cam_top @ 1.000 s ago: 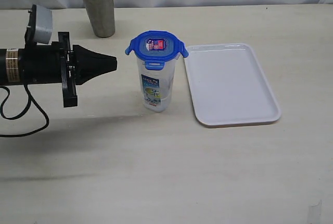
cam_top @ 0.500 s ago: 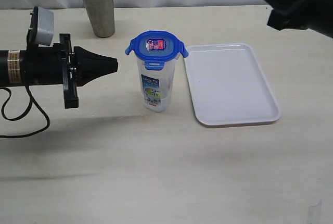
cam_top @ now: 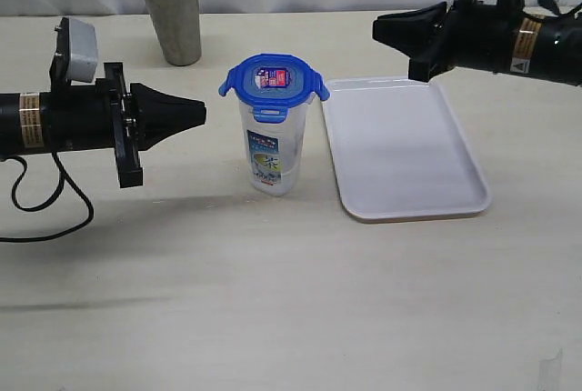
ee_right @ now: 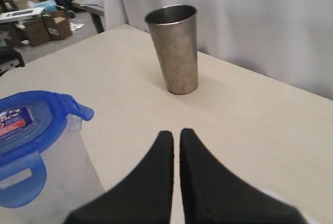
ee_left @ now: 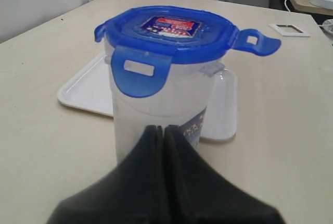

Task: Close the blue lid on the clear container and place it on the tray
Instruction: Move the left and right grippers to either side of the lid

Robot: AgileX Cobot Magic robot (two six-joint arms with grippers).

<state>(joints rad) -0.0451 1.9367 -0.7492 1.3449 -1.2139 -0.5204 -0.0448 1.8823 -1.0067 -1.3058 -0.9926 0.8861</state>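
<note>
The pale table (cam_top: 273,318) holds everything, and on it the white tray (cam_top: 405,150) lies with nothing set on it, so the placing is not yet done. The left gripper (cam_top: 198,114) hovers level with the container's upper half, a little off to its side, jaws pressed together on nothing. The right gripper (cam_top: 382,29) hangs over the far end of the tray, likewise pinched shut and empty. The clear container (cam_top: 271,159) stands upright on the table just beside the tray, on the left arm's side, not on it. The blue lid (cam_top: 271,79) sits on its mouth and looks seated, but two flaps (cam_top: 320,91) stick out sideways while the front one hangs down. I'd say snapping those down comes first, then the move to the tray
</note>
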